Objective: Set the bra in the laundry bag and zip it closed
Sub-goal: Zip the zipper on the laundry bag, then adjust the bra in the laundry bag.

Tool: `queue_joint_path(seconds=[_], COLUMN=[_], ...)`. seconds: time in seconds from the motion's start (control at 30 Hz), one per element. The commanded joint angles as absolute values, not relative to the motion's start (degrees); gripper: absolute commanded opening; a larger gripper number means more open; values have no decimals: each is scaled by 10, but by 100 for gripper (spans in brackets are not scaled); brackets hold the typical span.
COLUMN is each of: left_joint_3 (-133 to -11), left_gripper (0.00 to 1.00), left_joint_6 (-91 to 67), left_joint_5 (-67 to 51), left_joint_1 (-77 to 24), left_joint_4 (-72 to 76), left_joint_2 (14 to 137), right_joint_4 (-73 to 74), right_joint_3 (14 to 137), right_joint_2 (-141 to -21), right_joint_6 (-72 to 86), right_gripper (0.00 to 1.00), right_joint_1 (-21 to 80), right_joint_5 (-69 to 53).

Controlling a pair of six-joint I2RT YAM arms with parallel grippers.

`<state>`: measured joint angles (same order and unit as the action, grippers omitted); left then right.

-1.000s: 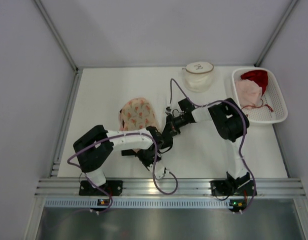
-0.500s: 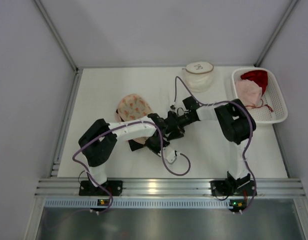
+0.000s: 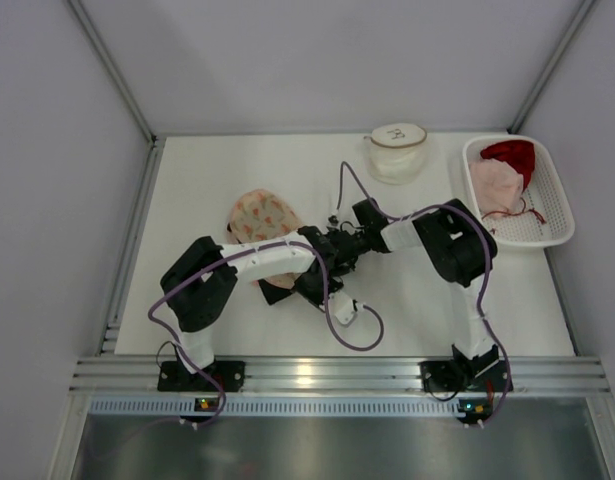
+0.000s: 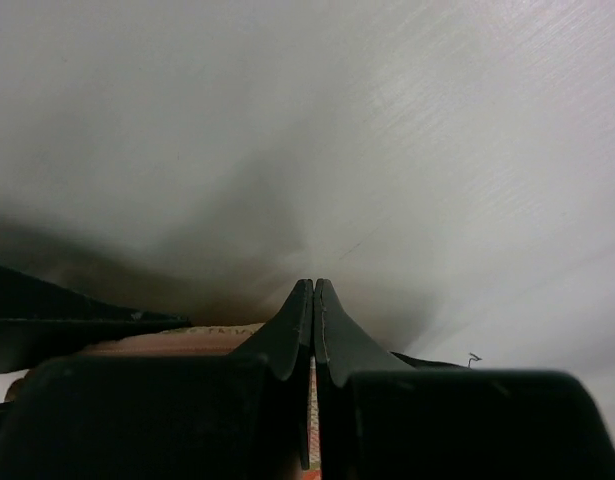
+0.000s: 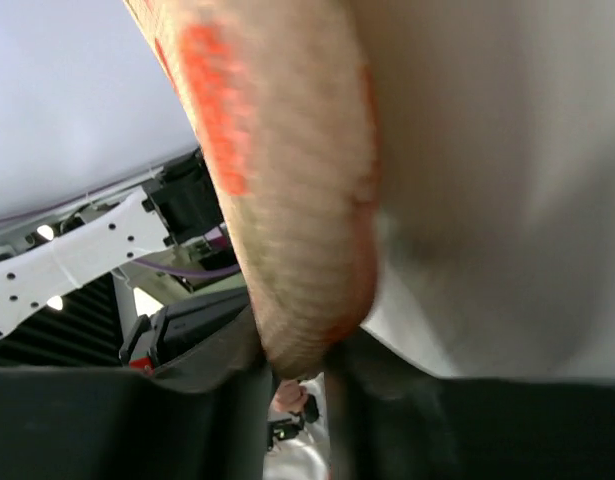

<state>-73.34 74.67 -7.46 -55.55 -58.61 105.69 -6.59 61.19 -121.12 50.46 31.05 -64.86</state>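
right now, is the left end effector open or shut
Shut: on the left end effector the fingertips meet, no gap, in its wrist view.

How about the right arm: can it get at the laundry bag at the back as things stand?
Probably yes, reachable: bare table lies between the right gripper and the laundry bag. But the gripper is pinching the bra, so it is busy.

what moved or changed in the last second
The bra slid slightly left, away from the bases. The left arm's elbow swung right, and the left fingers stayed shut. The right fingers opened, and are now closing again, apparently around the bra's edge. The white laundry bag and basket did not move.
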Motion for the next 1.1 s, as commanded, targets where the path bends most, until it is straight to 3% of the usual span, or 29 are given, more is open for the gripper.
queue_joint_path(seconds=[0.0, 0.03, 0.07, 0.4, 0.43, 0.53, 0.6, 0.77, 0.9, 0.93, 1.0, 1.03, 1.07], left_joint_3=[-728, -725, -722, -695, -696, -701, -707, -722, -722, -721, -716, -715, -714], left_gripper=[0, 0, 0, 0, 0, 0, 0, 0, 0, 0, 0, 1, 6], left_joint_6=[751, 752, 751, 757, 758, 759, 761, 762, 757, 757, 750, 744, 737], left_joint_5=[-88, -89, -92, -106, -105, -104, -100, -103, -105, -107, -111, -111, -112], left_joint_1=[-557, -556, -556, -556, -557, -556, -556, -552, -552, -552, -551, -551, -551], left_joint_4=[-558, -556, -556, -547, -539, -529, -520, -516, -510, -508, -498, -492, -489], left_joint_2=[1042, 1039, 1036, 1001, 1001, 1003, 1005, 1012, 1009, 1007, 998, 994, 991], right_joint_4=[-109, -109, -108, -113, -113, -107, -108, -138, -163, -173, -178, -178, -178], right_joint_3=[613, 613, 613, 612, 612, 607, 601, 568, 567, 568, 574, 576, 577], right_joint_2=[-1223, -1223, -1223, -1215, -1215, -1210, -1203, -1200, -1219, -1221, -1228, -1229, -1228], right_joint_6=[554, 555, 555, 553, 552, 554, 562, 599, 622, 630, 639, 637, 634], right_gripper=[17, 5, 0, 0, 7, 61, 66, 65, 55, 41, 26, 11, 5], right_joint_1=[316, 316, 316, 285, 285, 289, 293, 310, 324, 325, 325, 325, 324], right_joint_5=[-646, -644, -643, -624, -626, -626, -619, -606, -597, -597, -598, -598, -598])
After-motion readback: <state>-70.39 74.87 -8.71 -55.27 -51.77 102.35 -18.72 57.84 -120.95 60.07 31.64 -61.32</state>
